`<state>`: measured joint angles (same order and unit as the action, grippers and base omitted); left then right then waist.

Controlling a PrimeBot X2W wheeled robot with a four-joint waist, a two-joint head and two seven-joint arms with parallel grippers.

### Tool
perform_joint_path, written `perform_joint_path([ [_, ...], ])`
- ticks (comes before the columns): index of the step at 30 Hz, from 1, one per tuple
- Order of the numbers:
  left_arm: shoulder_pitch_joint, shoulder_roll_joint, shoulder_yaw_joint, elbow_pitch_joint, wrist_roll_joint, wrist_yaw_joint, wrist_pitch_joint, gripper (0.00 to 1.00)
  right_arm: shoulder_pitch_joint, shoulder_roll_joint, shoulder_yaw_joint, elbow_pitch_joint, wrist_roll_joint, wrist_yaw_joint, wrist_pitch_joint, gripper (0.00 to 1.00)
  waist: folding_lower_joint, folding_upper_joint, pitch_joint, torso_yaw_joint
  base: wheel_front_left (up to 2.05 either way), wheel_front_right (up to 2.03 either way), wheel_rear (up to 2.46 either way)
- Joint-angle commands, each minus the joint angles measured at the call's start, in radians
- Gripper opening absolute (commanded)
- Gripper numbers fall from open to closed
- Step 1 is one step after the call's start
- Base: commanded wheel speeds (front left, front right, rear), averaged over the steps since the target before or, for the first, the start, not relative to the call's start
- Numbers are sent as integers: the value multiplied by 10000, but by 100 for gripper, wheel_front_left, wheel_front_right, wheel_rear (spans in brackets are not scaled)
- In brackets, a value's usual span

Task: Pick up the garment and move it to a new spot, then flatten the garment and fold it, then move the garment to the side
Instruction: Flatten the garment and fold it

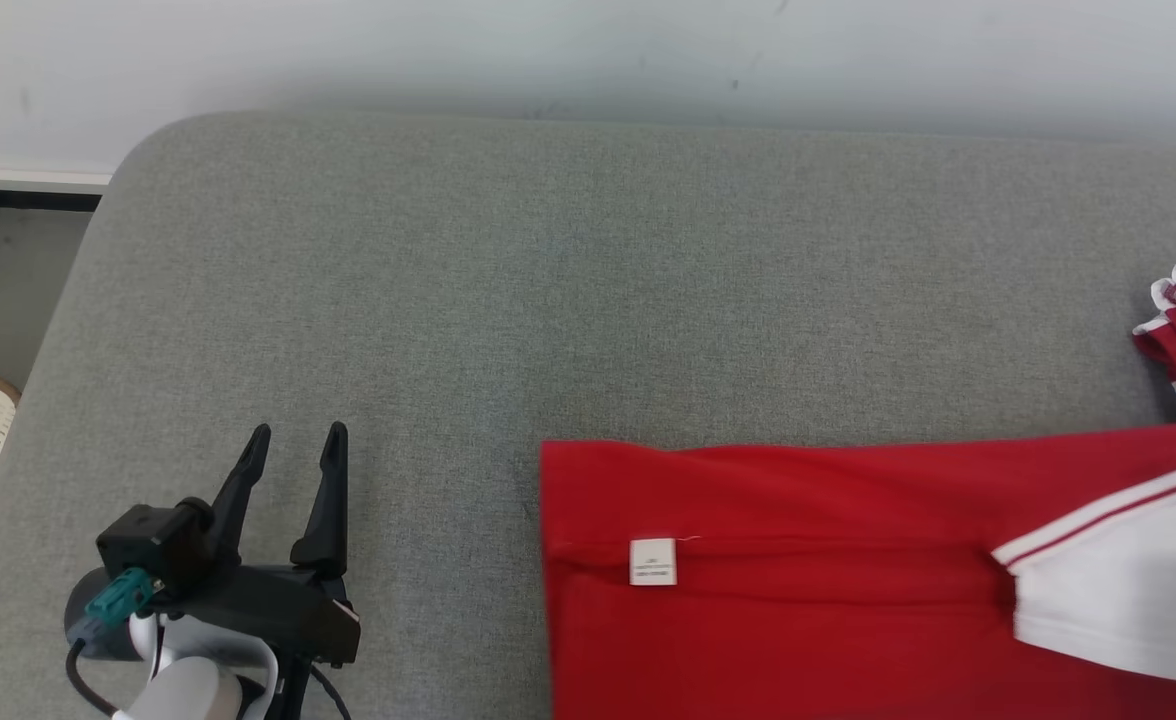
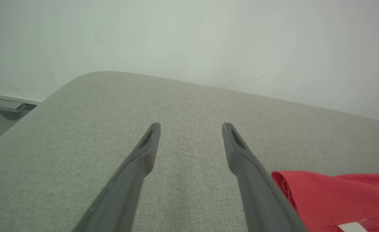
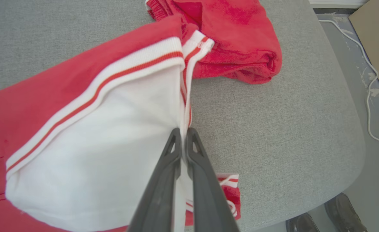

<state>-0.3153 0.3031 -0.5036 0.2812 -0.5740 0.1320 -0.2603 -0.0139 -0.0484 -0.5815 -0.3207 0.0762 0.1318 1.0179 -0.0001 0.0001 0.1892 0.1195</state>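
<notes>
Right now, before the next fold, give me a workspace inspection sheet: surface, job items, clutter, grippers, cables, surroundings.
surface: grey padded surface, rounded corner, bare to the left of the garment.
job's things: red garment with a white striped panel, spread at the right; white label facing up.
clutter: bunched red fabric beyond it; cannot tell if it is the same garment.
grippers: left gripper open over bare surface, holding nothing; right gripper shut on the garment's white striped edge.
cables: white cable on the floor; black cable at the left wrist.
surroundings: pale wall; dark shoes on the floor by the surface's corner.
</notes>
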Motion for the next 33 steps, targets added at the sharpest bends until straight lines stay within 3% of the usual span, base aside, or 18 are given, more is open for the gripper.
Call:
perform_joint_path([
  [1,-155,65,38,-54,54,-11,-56,100,69,-174,-266,-246,-251,-16,128,0,1,-1,52,-11,0,0,0],
  [9,-226,-30,67,-36,119,-129,-57,100,-44,-536,-1033,-728,-861,-17,177,0,1,-1,89,19,0,0,0],
  [16,-188,-99,96,30,163,-160,-58,100,-90,-548,-960,-904,-1052,-17,166,0,1,-1,68,67,0,0,0],
  [23,-225,-179,96,97,174,-254,-58,100,68,-254,110,-1001,-680,-17,373,0,1,-1,50,118,0,0,0],
  [33,-267,-287,10,249,183,-325,-58,100,256,-57,2729,-656,-397,-15,616,0,1,-1,-22,207,0,0,0],
])
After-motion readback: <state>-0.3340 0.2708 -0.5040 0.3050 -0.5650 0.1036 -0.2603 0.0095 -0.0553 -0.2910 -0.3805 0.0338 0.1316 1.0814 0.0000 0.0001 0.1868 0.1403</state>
